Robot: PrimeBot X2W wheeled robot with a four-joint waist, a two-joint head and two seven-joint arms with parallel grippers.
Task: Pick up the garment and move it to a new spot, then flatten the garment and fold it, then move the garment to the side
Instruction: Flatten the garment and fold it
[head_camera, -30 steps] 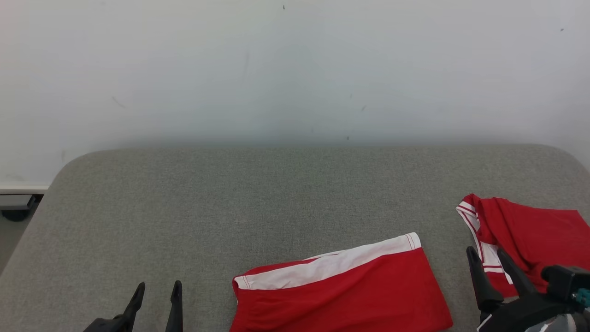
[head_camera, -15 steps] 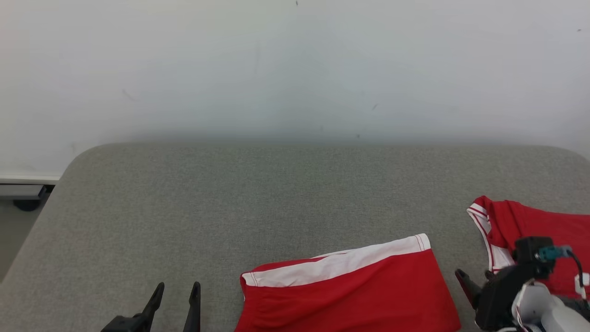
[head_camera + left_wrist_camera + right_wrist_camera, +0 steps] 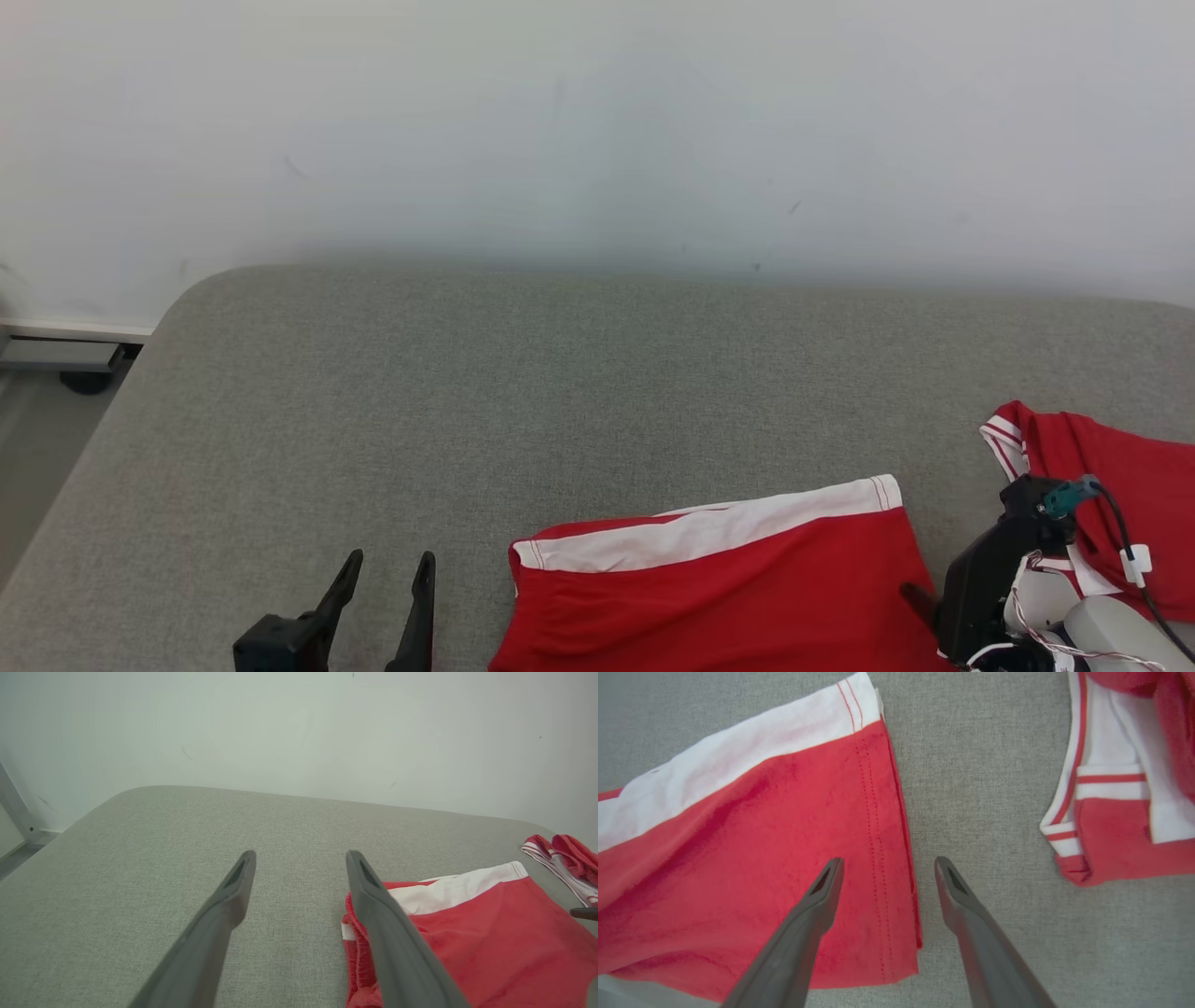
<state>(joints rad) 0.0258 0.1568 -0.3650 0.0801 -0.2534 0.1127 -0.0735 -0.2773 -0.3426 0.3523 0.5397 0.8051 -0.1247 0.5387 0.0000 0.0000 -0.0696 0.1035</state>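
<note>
The garment [image 3: 719, 597] is a pair of red shorts with a white side band, lying flat at the near middle of the grey cushion [image 3: 467, 392]. My right gripper [image 3: 888, 861] points down over the garment's [image 3: 738, 858] right hem, open, one finger above the red cloth and the other above bare cushion. From the head, the right arm's wrist [image 3: 990, 579] covers most of that gripper. My left gripper [image 3: 390, 560] stands open and empty just left of the garment [image 3: 490, 933], fingers pointing away from me, with the left gripper [image 3: 300, 856] over bare cushion.
A second red garment with white striped trim [image 3: 1120, 476] lies bunched at the right, a hand's width from the shorts [image 3: 1120, 830]. A white wall stands behind the cushion. The cushion's rounded left edge drops to the floor [image 3: 37, 448].
The head camera has swung, shifting the picture right. My right gripper has tipped from pointing forward to pointing down and moved left, from the second garment to the shorts' right hem.
</note>
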